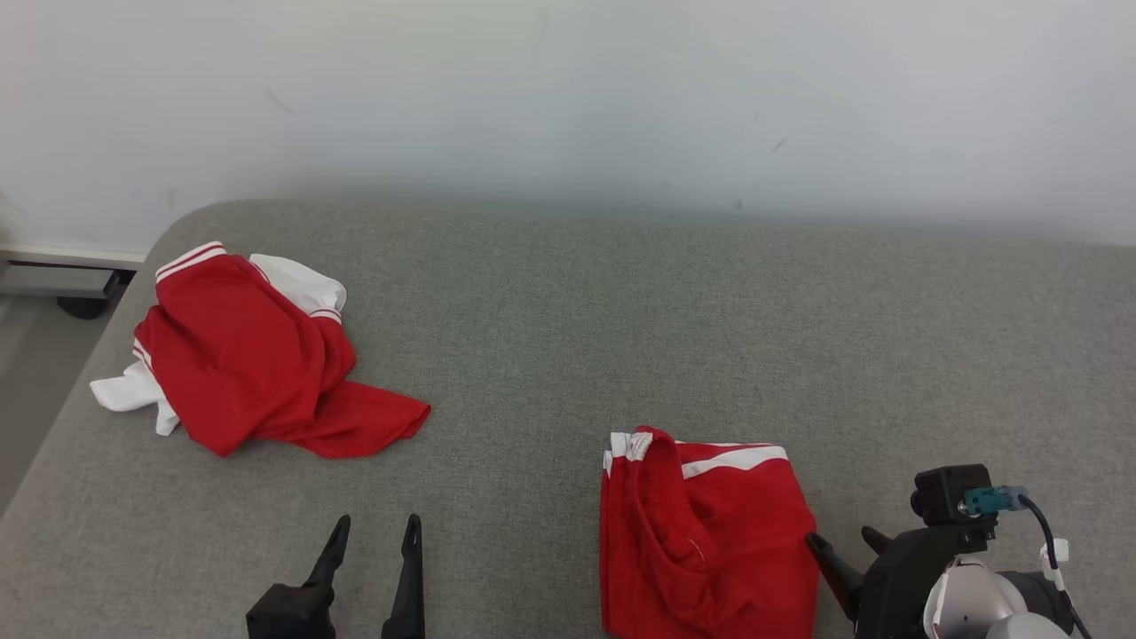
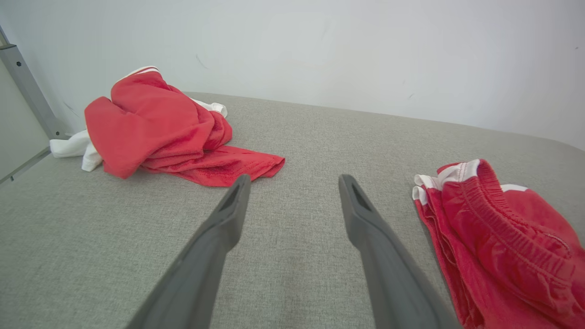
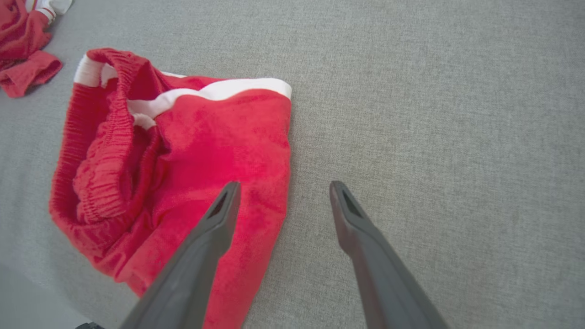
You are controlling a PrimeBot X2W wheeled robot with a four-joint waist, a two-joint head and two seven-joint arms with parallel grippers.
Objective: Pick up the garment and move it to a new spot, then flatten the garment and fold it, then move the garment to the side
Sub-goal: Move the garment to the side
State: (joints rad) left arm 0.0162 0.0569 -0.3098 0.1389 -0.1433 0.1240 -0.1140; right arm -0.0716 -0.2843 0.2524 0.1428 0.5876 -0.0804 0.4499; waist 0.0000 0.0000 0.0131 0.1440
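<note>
The crumpled red-and-white garment (image 1: 248, 355) lay at the far left of the grey surface (image 1: 577, 311). It looked light and limp, and its loose red hem seemed the easiest pinch. The left tool (image 1: 377, 524) stood wide and empty, well apart from it. Folded red shorts (image 1: 710, 532) lay just beside the right tool (image 1: 841, 535), also wide, and about to grip them.
</note>
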